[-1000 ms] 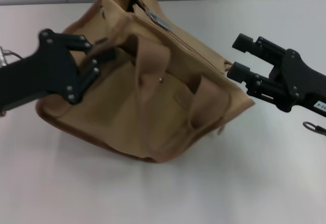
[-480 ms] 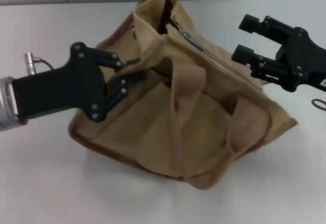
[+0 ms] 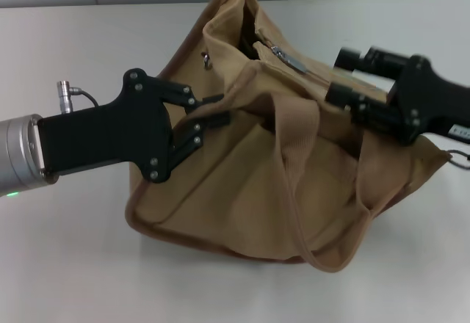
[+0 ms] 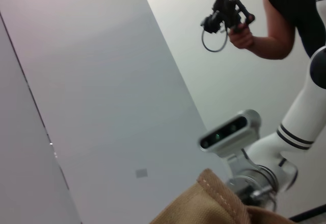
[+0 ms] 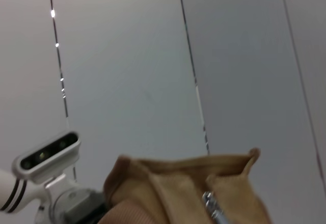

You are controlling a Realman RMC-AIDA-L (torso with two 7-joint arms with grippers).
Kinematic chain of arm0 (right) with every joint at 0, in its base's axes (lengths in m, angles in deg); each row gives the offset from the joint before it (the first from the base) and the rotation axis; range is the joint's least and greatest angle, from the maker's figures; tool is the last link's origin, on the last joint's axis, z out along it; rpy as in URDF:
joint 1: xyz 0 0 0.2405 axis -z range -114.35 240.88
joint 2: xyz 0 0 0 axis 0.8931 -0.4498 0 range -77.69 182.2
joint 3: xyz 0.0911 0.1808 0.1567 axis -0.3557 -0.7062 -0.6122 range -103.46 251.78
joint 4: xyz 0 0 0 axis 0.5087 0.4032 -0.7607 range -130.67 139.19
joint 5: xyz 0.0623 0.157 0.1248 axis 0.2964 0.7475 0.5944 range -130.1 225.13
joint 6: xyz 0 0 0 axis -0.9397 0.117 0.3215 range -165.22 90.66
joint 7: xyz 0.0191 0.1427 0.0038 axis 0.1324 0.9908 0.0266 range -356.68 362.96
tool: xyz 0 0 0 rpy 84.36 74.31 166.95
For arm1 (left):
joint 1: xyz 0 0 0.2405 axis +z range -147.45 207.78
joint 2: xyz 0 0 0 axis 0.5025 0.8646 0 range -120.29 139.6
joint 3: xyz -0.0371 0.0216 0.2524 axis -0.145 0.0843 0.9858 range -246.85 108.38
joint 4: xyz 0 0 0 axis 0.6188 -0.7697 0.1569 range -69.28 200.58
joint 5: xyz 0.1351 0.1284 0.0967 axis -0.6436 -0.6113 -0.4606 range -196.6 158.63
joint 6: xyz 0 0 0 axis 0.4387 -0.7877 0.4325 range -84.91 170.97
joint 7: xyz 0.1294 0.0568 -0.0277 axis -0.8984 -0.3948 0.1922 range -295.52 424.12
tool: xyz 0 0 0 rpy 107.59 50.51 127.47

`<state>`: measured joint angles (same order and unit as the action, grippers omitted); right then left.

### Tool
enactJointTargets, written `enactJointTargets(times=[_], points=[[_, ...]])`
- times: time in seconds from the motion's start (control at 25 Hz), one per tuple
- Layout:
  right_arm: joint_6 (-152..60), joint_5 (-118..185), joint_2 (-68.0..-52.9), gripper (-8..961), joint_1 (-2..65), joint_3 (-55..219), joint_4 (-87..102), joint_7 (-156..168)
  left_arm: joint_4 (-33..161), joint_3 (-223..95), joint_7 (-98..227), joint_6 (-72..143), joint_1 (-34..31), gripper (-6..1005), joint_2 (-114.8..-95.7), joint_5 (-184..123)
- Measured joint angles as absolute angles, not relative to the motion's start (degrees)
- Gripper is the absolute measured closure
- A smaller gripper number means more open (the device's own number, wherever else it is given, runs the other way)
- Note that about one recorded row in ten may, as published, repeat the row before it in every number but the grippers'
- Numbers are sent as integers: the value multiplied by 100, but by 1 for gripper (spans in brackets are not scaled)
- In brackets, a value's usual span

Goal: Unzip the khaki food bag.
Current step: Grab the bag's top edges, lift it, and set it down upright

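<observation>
The khaki food bag (image 3: 279, 169) has slid across the table toward the robot's right and turned, carried along with the left gripper (image 3: 209, 117) — its fingers stay pinched on the bag's upper side panel near the open end. The bag now stands taller, and its mouth gapes wider beyond those fingers. The right gripper (image 3: 341, 79) was right by the fabric a second ago; the bag has now come up against it, with its open fingers on either side of the top edge just beside the silver zipper pull (image 3: 292, 61). The bag's far corner has moved in beneath the right arm.
</observation>
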<state>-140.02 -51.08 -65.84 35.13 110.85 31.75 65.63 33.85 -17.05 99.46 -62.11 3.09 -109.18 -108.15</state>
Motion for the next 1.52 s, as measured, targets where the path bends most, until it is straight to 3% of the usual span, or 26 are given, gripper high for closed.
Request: enactJointTargets(times=[0.44,0.64,0.76,1.08,1.28,1.52], points=[[-13771,-5784,-6552,492,4113,11106,2893,6600,3455,-1790,9818,-6127,450,916,-10890,-10328],[-13740,-6470,-6554,490,4085,11106,2591,6638,3455,-1921,9809,-6107,426,916,-10882,-10243],[-13628,-6833,-6638,491,3974,11108,2409,6622,3455,-1928,9807,-6101,389,916,-10886,-10236],[-12659,-6816,-6736,496,3252,11071,1325,6386,3632,-1825,9461,-6183,367,916,-10916,-10115],[-11716,-6204,-6755,496,2693,11062,669,6119,3674,-1725,9377,-6242,423,916,-10916,-10068],[-11693,-6123,-6741,495,2611,11013,686,6126,3851,-1698,9196,-6190,498,916,-10916,-10055]])
